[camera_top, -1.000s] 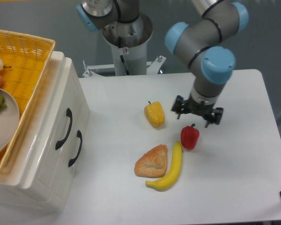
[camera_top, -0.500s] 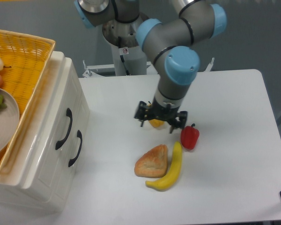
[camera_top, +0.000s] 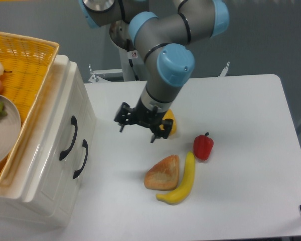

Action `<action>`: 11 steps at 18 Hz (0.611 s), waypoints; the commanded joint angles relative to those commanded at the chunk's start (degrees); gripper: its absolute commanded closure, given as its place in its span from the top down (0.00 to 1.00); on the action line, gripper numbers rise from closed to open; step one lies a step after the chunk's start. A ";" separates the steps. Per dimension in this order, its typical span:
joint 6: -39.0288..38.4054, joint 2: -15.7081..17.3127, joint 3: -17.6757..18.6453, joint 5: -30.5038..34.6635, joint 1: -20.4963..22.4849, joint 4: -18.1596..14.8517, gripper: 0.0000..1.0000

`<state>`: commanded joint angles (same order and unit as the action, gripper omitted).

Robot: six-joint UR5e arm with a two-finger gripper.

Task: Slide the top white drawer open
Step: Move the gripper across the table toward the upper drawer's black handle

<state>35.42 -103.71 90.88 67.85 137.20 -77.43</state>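
The white table (camera_top: 241,201) carries everything here, and along its left edge stands the white cabinet (camera_top: 37,201), tilted in the view so that its two drawer fronts face right toward the open surface. The top white drawer (camera_top: 65,108) is the upper of the pair; its front sits flush with the cabinet face, so by the look of it nothing of the task is done yet: the drawer is fully closed and its curved black handle (camera_top: 70,138) is untouched. The lower white drawer (camera_top: 88,165) just beside it is likewise closed. A yellow woven basket (camera_top: 32,65) rests on top of the cabinet, with a pale plate (camera_top: 2,133) in it. The arm reaches down from its base at the table's far edge, and the gripper (camera_top: 140,125) hangs above the middle of the table, near the cabinet but still apart from the handle; its fingers stand spread and hold nothing. What is left, I judge, is the whole job: reach the upper handle, catch it, and pull. Toward the near edge lie a pastry (camera_top: 163,173), a banana (camera_top: 183,181) and a red pepper (camera_top: 203,145), with a yellow pepper (camera_top: 169,123) partly hidden behind the gripper. A plain grey floor shows beyond the table.
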 joint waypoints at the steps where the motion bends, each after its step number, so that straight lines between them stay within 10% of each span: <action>1: -0.17 0.00 0.00 0.00 -0.79 0.00 1.00; 11: -4.21 -0.09 -1.06 -3.96 -4.22 -0.17 1.00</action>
<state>31.21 -103.80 89.83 63.90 132.98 -77.61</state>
